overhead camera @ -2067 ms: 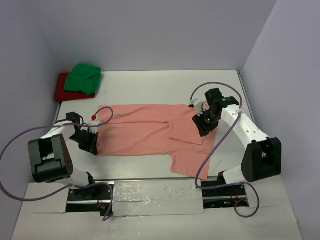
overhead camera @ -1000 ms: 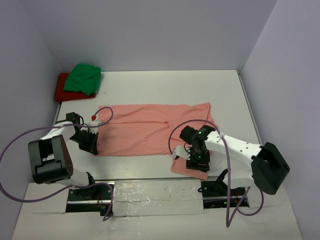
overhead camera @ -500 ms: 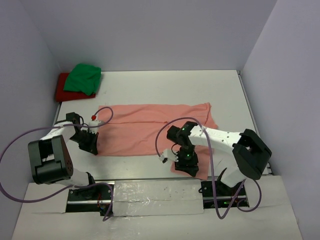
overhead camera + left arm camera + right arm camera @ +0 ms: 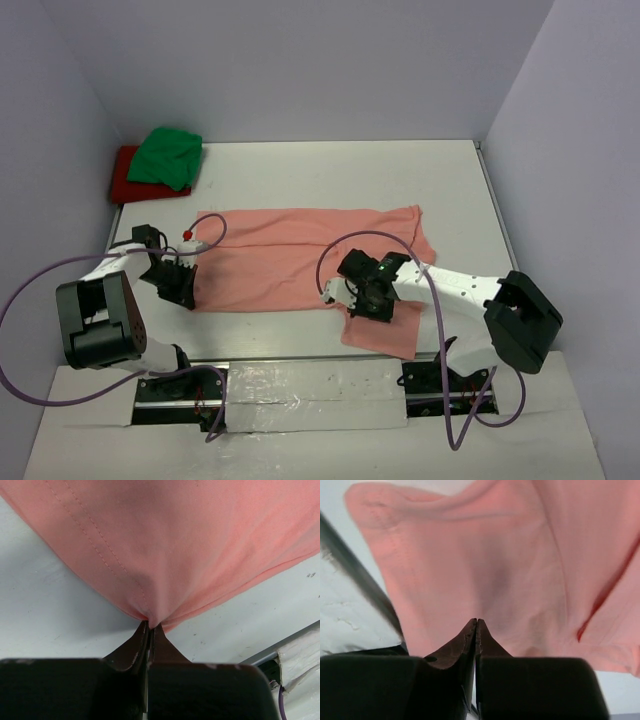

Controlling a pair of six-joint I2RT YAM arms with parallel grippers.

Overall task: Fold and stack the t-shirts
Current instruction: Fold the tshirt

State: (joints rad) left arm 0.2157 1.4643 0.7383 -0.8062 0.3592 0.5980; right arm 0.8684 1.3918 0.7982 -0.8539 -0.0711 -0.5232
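Observation:
The salmon-pink t-shirt [image 4: 290, 255] lies spread flat across the table, one sleeve [image 4: 385, 335] reaching toward the near edge. My left gripper [image 4: 185, 297] is shut on the shirt's near left corner; in the left wrist view the cloth [image 4: 190, 540] puckers into the closed tips of that gripper [image 4: 149, 625]. My right gripper [image 4: 375, 306] is low over the near sleeve, jaws shut; in the right wrist view the tips of that gripper [image 4: 476, 621] rest against smooth pink cloth [image 4: 485, 555] with no pucker. The green t-shirt [image 4: 168, 157] lies crumpled on the red t-shirt [image 4: 122, 178] at the far left corner.
Grey walls enclose the table on three sides. A purple cable [image 4: 335, 255] loops over the shirt by the right wrist and the near rail shows as a dark streak [image 4: 360, 570] in the right wrist view. Taped rails [image 4: 310, 385] run along the near edge.
My right arm swung from the shirt's right end down to the near sleeve, then shifted slightly back from the table's near edge. The far right sleeve still lies folded in over the shirt's body. The left arm has not moved.

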